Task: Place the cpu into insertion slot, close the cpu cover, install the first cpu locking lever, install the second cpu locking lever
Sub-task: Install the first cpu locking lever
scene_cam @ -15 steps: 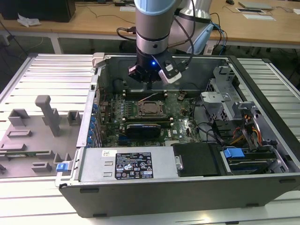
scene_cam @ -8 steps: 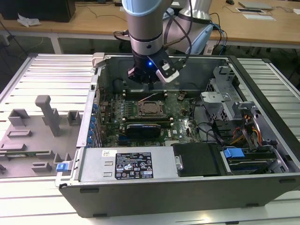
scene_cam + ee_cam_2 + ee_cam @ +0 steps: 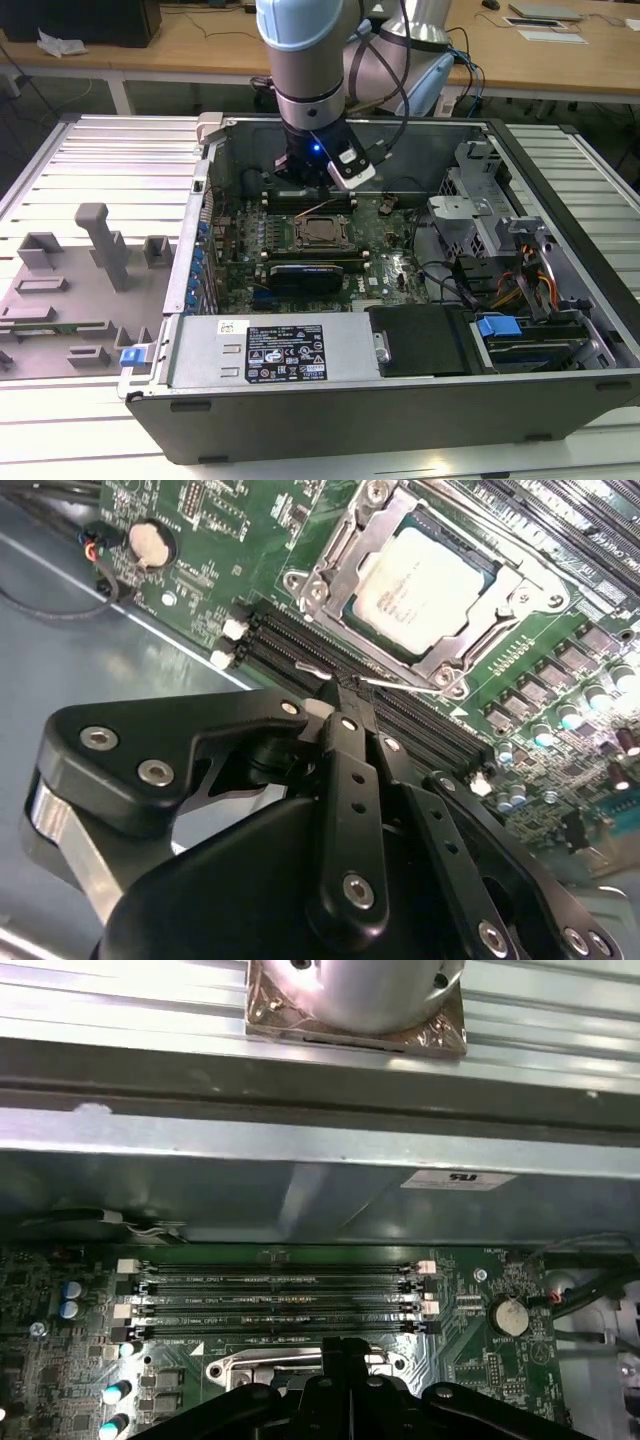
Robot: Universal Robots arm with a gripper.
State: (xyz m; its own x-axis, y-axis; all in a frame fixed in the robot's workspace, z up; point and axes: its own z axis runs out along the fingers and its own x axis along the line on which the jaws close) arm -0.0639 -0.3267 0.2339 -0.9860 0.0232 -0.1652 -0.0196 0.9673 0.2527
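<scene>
"Cpu (image 3: 425, 580) seated yet?"

"Yes, it lies in the insertion slot (image 3: 375, 635), with the cpu cover (image 3: 335, 565) down over it. My gripper (image 3: 343, 692) has its jaws pressed together, tips at a thin locking lever (image 3: 405, 686) beside the slot. Whether they pinch it I can't tell — I judge the lever work unfinished."

Gripper (image 3: 350, 1348) is covering most of the cover (image 3: 262, 1368) in the first wrist view, edge cutting off the rest. In the exterior view cpu (image 3: 322, 232) is showing too small for detail.
</scene>
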